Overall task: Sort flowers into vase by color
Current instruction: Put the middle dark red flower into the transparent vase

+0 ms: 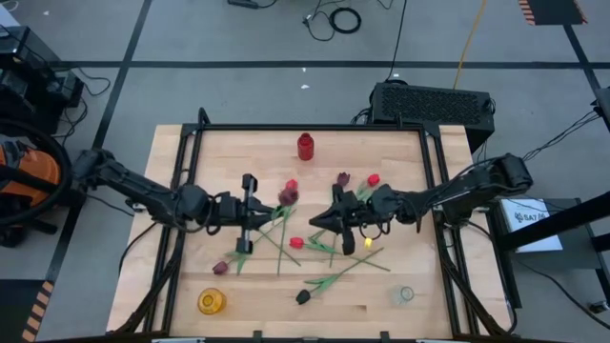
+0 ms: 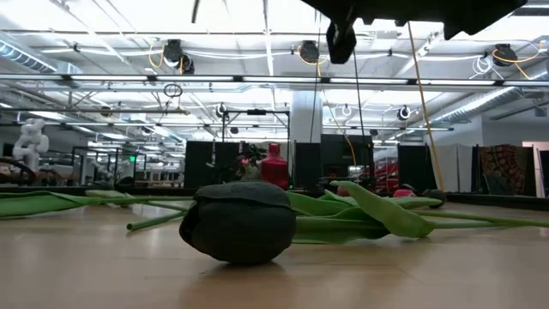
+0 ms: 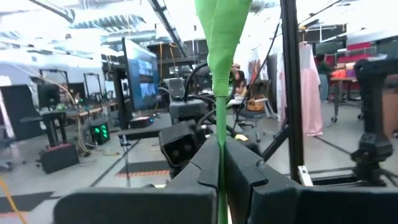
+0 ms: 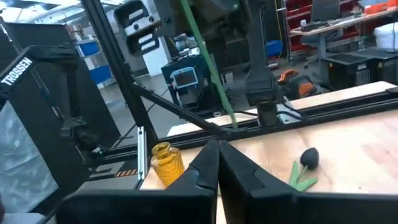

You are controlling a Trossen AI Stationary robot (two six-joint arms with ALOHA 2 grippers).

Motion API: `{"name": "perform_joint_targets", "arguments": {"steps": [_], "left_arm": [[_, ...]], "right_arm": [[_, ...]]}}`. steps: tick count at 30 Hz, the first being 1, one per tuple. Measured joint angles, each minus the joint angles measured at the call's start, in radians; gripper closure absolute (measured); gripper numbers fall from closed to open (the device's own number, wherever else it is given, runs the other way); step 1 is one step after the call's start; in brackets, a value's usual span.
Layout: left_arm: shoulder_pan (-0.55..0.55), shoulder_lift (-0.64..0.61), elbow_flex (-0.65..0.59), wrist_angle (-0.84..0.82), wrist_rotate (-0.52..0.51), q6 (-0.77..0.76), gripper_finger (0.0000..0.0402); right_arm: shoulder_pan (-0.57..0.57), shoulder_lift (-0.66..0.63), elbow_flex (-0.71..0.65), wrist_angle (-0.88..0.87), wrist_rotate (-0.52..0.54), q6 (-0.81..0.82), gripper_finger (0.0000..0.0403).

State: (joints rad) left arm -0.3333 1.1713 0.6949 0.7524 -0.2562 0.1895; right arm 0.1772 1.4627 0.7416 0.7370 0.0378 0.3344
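Observation:
Artificial tulips lie scattered on the wooden table: red heads, maroon heads and a black one resting on its side. My left gripper is left of centre, level and shut on a green stem. A maroon head shows just beyond it; whether it belongs to the held stem I cannot tell. My right gripper faces it from the right, shut, above the table. A green stem stands just past its tips. My left gripper pinches a thin green stem between its two fingers, coming level from the table's left, fingers across it. The stem stands upright in the hold and a broad leaf rises above the fingers. Its lower end hangs below the gripper.
A red vase stands at the far middle, a yellow vase near left and a clear vase near right. A black frame rims the table. Loose stems cross the middle.

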Motion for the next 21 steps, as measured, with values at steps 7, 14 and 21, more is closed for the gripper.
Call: {"name": "perform_joint_targets", "arguments": {"steps": [7,14,21], "left_arm": [[0.021,0.110,0.000,0.145,0.000,0.000,0.0390],[0.025,0.183,0.000,0.214,0.000,-0.001,0.0390],[0.041,0.219,0.000,0.220,-0.001,-0.025,0.0390]], "right_arm": [[0.002,0.026,0.069,-0.013,-0.012,-0.084,0.0340],[0.011,0.025,0.115,-0.007,-0.010,-0.162,0.0260],[0.025,0.025,0.139,0.001,-0.010,-0.220,0.0212]]}}
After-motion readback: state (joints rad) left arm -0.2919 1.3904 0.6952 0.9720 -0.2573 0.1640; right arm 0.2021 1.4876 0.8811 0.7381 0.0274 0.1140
